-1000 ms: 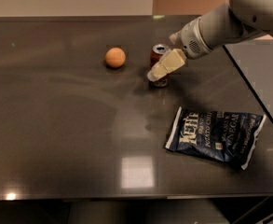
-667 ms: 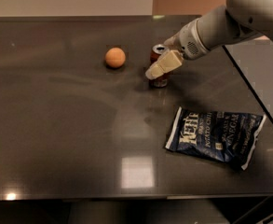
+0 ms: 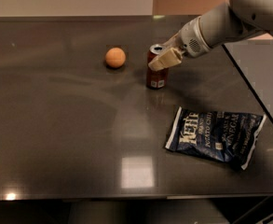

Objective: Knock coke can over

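Dark-red coke can (image 3: pixel 156 78) upright, hand (image 3: pixel 163 59) at its top

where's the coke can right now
In the camera view the coke can stands near the middle of the table, right of the orange ball and behind the blue chip bag, with the hand at its upper part.

Coke can (image 3: pixel 156 75): dark red cylinder, silver top, small white label patch low on its side. Standing upright. Gripper (image 3: pixel 163 59) sits at its upper right, overlapping the rim.
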`<state>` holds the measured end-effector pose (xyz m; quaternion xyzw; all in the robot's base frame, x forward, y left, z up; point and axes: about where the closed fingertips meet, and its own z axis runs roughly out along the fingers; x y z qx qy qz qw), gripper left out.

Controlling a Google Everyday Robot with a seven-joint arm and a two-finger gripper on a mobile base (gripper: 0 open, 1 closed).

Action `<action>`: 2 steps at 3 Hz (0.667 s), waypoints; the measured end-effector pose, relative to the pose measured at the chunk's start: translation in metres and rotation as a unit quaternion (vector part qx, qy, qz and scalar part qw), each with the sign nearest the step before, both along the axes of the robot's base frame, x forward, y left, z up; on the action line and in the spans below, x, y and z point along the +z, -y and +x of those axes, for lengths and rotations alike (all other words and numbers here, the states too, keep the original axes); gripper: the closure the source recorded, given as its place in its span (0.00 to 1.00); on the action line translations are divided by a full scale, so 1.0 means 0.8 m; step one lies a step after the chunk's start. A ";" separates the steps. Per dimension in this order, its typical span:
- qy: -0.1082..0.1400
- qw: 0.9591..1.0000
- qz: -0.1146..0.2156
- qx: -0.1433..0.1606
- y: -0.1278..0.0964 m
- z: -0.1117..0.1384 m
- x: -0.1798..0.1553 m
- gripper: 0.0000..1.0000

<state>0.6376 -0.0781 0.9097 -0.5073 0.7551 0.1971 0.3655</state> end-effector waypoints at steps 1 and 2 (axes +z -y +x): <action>-0.002 1.000 -0.019 0.021 0.000 -0.014 0.021 0.88; -0.007 0.996 -0.070 0.063 0.001 -0.042 0.035 1.00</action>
